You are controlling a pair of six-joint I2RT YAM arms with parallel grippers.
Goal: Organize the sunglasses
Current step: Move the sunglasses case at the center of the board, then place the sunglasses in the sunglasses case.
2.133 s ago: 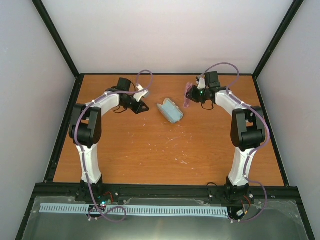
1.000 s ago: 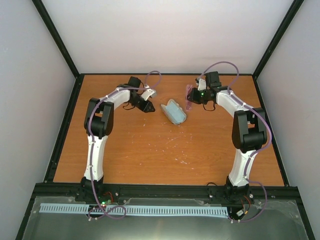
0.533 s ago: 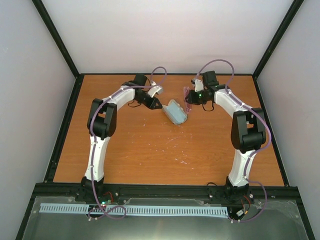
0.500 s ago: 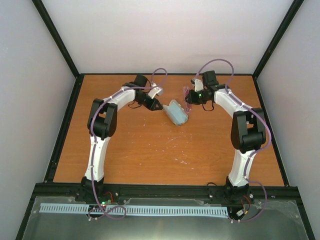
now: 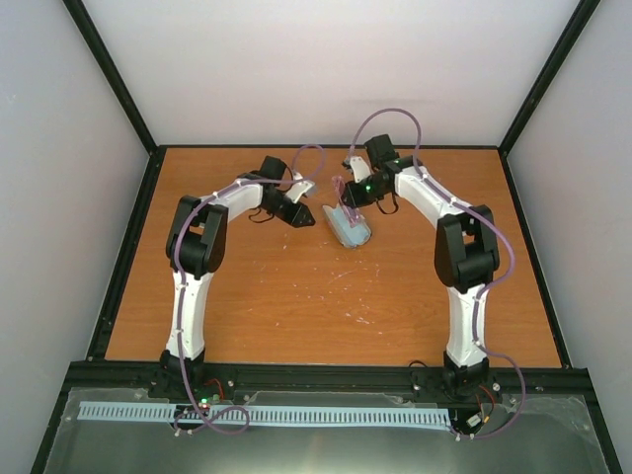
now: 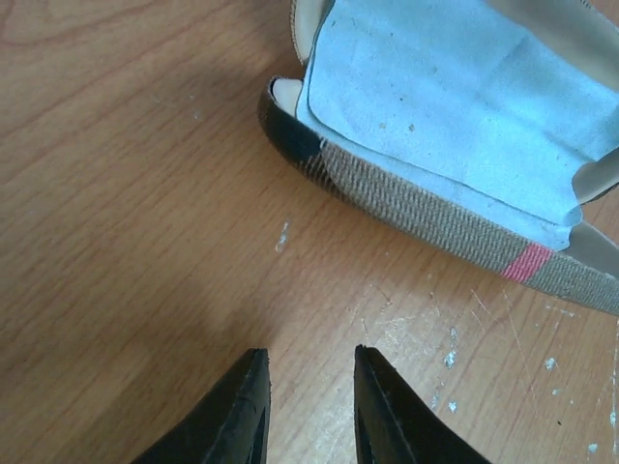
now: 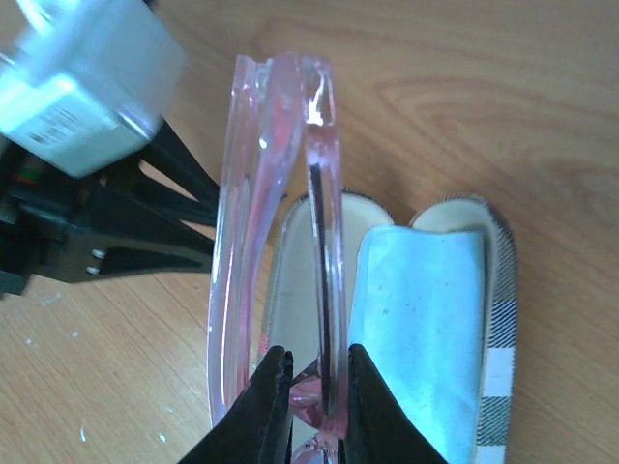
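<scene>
The sunglasses [image 7: 237, 242], earlier beside the case [image 7: 498, 319], now hang over it.

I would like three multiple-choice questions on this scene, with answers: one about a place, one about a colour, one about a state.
1. Where does the cloth lie? A) inside the open case B) under the case C) in a gripper
2. What colour are the sunglasses? A) black B) pink C) green
3. In what state is the left gripper? A) gripping the case B) holding the cloth C) empty, jaws apart
Answers: 1 A, it lines the open case. 2 B, the frame in the right gripper is translucent pink. 3 C, only bare table shows between its fingers.
</scene>
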